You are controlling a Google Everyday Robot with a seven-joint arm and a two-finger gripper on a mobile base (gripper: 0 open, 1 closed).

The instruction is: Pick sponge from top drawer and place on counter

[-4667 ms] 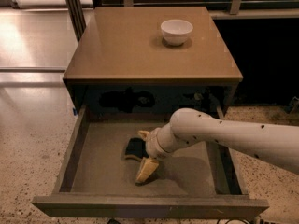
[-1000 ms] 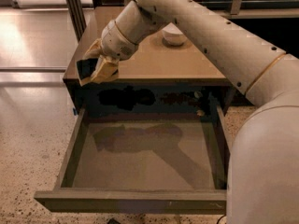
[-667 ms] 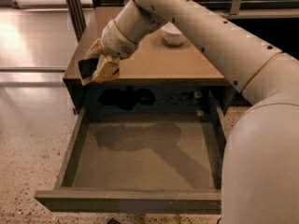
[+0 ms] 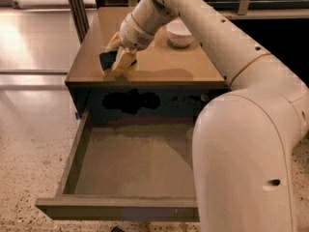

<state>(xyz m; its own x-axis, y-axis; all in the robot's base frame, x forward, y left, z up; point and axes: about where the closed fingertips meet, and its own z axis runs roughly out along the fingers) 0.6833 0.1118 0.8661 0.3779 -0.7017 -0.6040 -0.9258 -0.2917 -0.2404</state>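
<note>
Grey-brown top drawer (image 4: pixel 116 209) stands pulled well out, nearest the camera. Its flat floor carries nothing that can be seen. The robot's pale arm (image 4: pixel 241 158) fills the right foreground and hides the drawer's right wall.

Beyond the drawer, the gripper (image 4: pixel 118 62) hangs low over the front-left part of the bench (image 4: pixel 183 64). The jaws are pinching the sponge (image 4: pixel 107 59), its dark scouring face turned left. Whether the sponge touches the surface cannot be determined.

Assessment: retrieval from the drawer appears complete and the sponge is over its destination. Lowering, release and withdrawal are judged outstanding.

Surface: glossy tan, flat, with bare area around the gripper sufficient for a placement. A white bowl (image 4: pixel 179 33) sits toward the back, well apart from the sponge.

Room: speckled terrazzo floor (image 4: pixel 24 178) lies beside the drawer, with a pale glossy floor (image 4: pixel 34 37) further left. A dark post (image 4: pixel 77 8) stands at the bench's far-left corner, and dark shelving runs behind.
</note>
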